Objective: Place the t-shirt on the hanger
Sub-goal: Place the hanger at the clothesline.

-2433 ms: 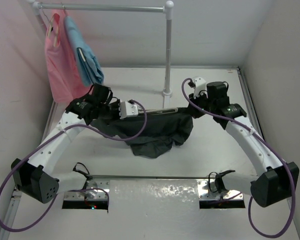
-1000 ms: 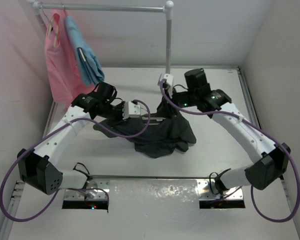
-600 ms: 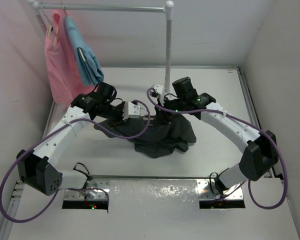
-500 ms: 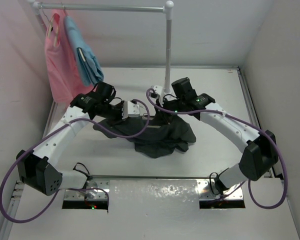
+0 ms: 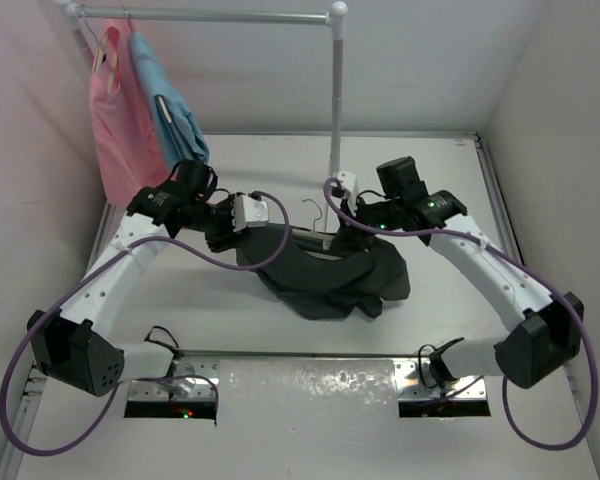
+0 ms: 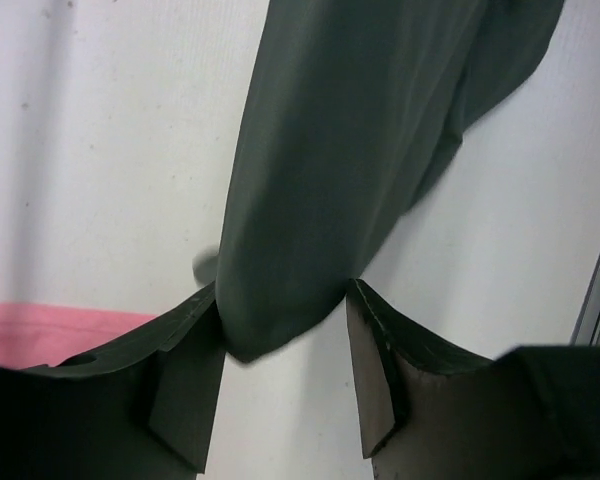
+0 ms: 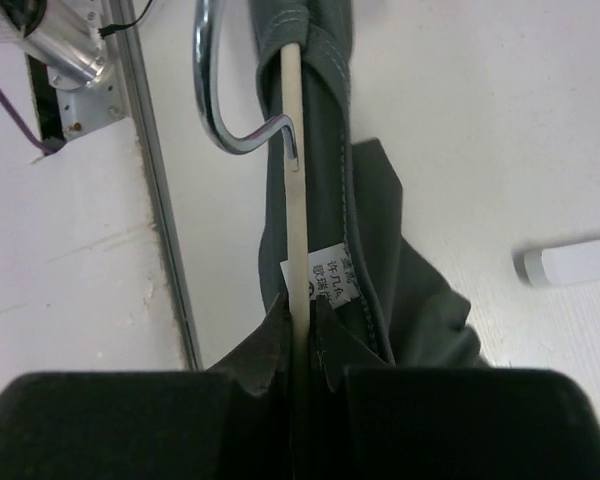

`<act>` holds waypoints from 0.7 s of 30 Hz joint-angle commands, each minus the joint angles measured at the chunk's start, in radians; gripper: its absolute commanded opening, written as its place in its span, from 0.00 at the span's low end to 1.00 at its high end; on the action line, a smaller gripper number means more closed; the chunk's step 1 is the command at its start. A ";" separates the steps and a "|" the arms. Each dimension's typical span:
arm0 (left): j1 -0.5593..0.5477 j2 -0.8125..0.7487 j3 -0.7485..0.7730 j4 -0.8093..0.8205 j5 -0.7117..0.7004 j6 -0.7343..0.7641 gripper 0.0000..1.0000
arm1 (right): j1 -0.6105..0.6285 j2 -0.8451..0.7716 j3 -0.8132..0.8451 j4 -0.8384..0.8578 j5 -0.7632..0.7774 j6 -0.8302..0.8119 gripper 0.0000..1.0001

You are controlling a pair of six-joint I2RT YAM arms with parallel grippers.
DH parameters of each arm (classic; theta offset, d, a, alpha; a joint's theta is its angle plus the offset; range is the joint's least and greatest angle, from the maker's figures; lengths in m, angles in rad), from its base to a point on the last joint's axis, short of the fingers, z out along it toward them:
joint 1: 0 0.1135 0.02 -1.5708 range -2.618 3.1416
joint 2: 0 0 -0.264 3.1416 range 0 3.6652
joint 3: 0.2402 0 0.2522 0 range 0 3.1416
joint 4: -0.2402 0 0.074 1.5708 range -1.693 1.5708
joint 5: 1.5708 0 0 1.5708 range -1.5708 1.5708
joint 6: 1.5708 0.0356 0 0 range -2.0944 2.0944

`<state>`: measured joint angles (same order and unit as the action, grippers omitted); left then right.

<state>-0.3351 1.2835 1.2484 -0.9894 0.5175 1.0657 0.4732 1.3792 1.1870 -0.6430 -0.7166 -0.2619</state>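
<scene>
Right gripper [image 7: 300, 322] is clamped tight on the hanger [image 7: 292, 150], pinching the pale bar with the t-shirt [image 7: 380, 290] collar and its white label [image 7: 330, 275] bunched right against the fingers, chrome hook [image 7: 225, 95] poking out ahead. On the other side, the left gripper [image 6: 280, 385] stands with its jaws parted, and a fold of the dark cloth lies in the gap between them. From above, the t-shirt sags from the hanger between both arms over the white table [image 5: 435, 325], well in front of the rail [image 5: 210, 15] carrying the pink garment [image 5: 115, 115] and the light blue garment [image 5: 175, 125].
</scene>
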 commanded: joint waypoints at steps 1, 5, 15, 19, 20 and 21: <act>0.022 -0.046 -0.006 -0.025 0.045 0.016 0.46 | -0.013 -0.077 0.051 -0.067 -0.032 -0.046 0.00; 0.022 -0.032 -0.014 0.008 0.066 0.016 0.41 | -0.016 -0.081 0.097 -0.153 -0.030 -0.080 0.00; 0.033 -0.021 -0.024 0.100 0.032 0.020 0.26 | -0.034 -0.131 0.201 -0.283 -0.089 -0.112 0.00; 0.033 -0.021 -0.027 0.060 0.120 0.054 0.17 | -0.041 -0.143 0.263 -0.340 -0.086 -0.122 0.00; 0.033 -0.023 -0.027 0.054 0.134 0.054 0.18 | -0.041 -0.143 0.269 -0.352 -0.086 -0.125 0.00; 0.033 -0.023 -0.024 0.041 0.148 0.053 0.23 | -0.041 -0.143 0.275 -0.366 -0.069 -0.126 0.00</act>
<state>-0.3122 1.2659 1.2236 -0.9348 0.5705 1.0904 0.4397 1.2648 1.4052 -0.9691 -0.7444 -0.3561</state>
